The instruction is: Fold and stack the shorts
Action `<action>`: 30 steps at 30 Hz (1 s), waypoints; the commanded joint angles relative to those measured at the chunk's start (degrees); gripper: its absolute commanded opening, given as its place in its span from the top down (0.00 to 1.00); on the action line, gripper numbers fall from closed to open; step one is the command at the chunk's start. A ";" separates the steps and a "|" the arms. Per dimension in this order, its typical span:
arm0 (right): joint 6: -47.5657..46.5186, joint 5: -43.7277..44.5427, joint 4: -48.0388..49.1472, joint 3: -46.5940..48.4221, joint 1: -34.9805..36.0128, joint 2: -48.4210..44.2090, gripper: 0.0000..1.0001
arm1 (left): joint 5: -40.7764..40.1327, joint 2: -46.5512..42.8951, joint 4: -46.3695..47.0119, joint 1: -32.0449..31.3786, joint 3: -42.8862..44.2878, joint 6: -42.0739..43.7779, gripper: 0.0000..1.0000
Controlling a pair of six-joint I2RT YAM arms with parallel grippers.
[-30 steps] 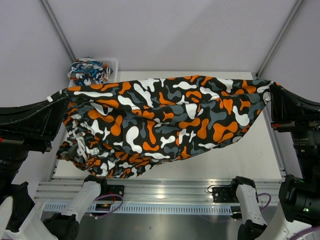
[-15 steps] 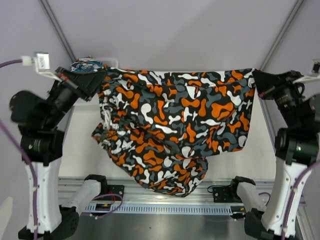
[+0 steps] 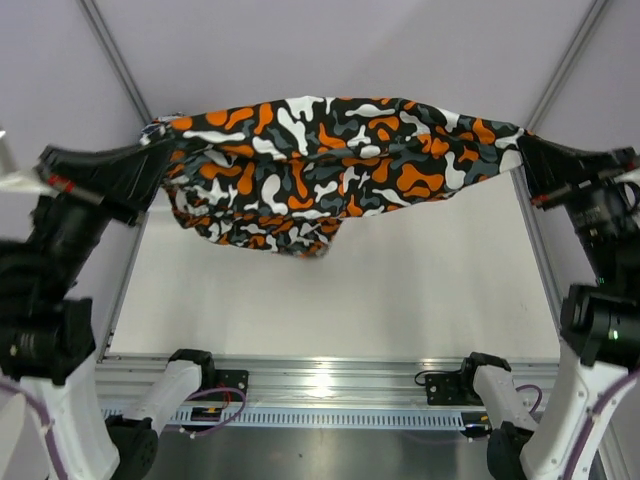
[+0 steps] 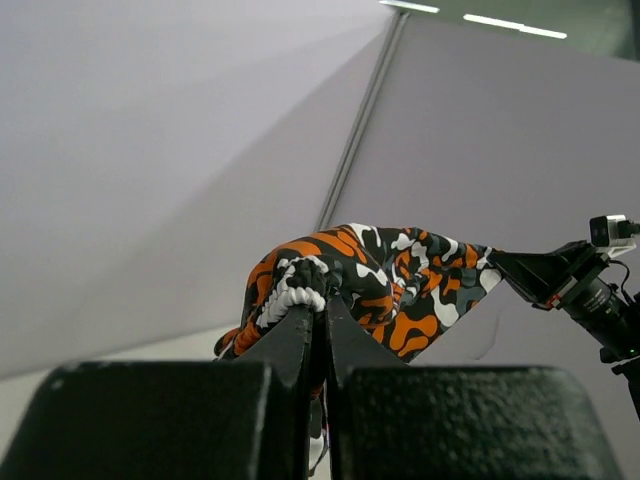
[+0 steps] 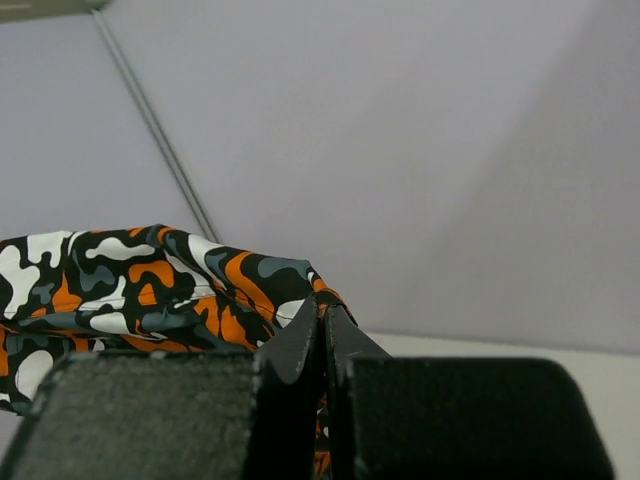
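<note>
Our left hand (image 3: 163, 152) is clenched on one end of the camouflage shorts (image 3: 330, 160). Its two fingers (image 4: 290, 335) are pressed tight together in the left wrist view, with no gap between them. At their tips they pinch a bunched fold of orange, black, grey and white cloth, along with a white ribbed bit. From there the cloth spills out just beyond the fingertips and runs away toward the other arm.

Our right hand (image 3: 522, 148) is clenched in the same way on the opposite end of the same shorts. In the right wrist view its fingers (image 5: 295, 345) are closed on a corner of the print, and the cloth trails off to the left of them.

Between the two hands the shorts hang stretched in the air, a band running from one set of fingertips to the other. The upper edge arches slightly between the hands. The loose part sags below that edge. It is deepest and most bunched just beside the left hand, and it thins out toward the right hand.

Both hands are raised and well apart, each pointing inward toward the other. As far as we can tell from above, the shorts hang clear of the counter (image 3: 420, 290) beneath them.
</note>
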 commanded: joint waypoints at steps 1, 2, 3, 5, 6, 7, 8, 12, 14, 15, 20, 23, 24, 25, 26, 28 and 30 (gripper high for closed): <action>-0.22 -0.38 2.52 4.39 0.12 -5.80 1.00 | -0.25 -5.54 0.42 0.54 4.37 0.32 1.00; -0.22 -0.20 2.43 5.35 0.12 -6.85 1.00 | -0.95 -6.52 0.07 0.54 4.46 0.32 1.00; -0.13 0.15 1.99 5.80 0.12 -7.74 1.00 | -1.22 -7.48 -0.11 0.54 4.64 0.32 1.00; -0.57 1.29 0.85 8.33 0.12 -9.59 1.00 | -2.10 -9.86 -0.11 0.54 4.82 -0.03 1.00; -0.74 1.73 -0.72 9.48 0.12 -9.85 1.00 | -2.36 -10.30 -0.28 0.54 5.17 -0.03 1.00; -1.27 1.99 -1.43 10.62 0.12 -9.68 1.00 | -2.45 -10.39 -0.98 0.54 6.65 0.14 1.00; -1.45 2.17 -2.05 11.68 0.12 -9.42 1.00 | -2.72 -10.05 -1.51 0.54 7.27 0.58 1.00; -1.27 2.61 -4.42 15.20 0.20 -6.52 1.00 | -3.77 -6.97 -4.06 0.54 10.35 1.46 1.00; -0.49 2.61 -7.57 16.08 0.20 -2.32 1.00 | -3.86 -4.44 -3.45 0.45 8.35 1.46 1.00; -0.22 2.44 -8.81 16.35 0.20 -0.64 1.00 | -3.86 -3.37 -2.67 0.45 7.99 1.46 1.00; 1.53 1.20 -8.13 6.27 0.12 5.17 1.00 | -3.24 1.38 4.43 0.54 -5.51 0.58 1.00; 1.98 1.56 -5.49 -4.98 0.03 5.53 1.00 | -4.56 2.08 8.31 0.54 -14.41 0.49 1.00; 2.07 1.99 -5.13 -7.71 0.03 5.70 1.00 | -4.74 2.78 10.42 0.62 -20.17 0.67 1.00; 1.89 2.17 -4.09 -13.48 -0.15 5.53 1.00 | -5.44 3.05 11.57 0.54 -22.58 0.93 1.00; 1.98 2.87 -3.03 -16.67 -0.32 4.57 1.00 | -5.88 3.23 14.36 0.54 -24.87 0.85 1.00; 3.38 3.49 2.21 -27.26 -0.67 2.38 1.00 | -6.85 2.88 18.50 0.54 -35.23 -0.03 1.00; 5.48 4.63 5.84 -34.16 -0.94 -0.52 1.00 | -7.46 2.79 26.49 0.54 -45.73 -1.00 1.00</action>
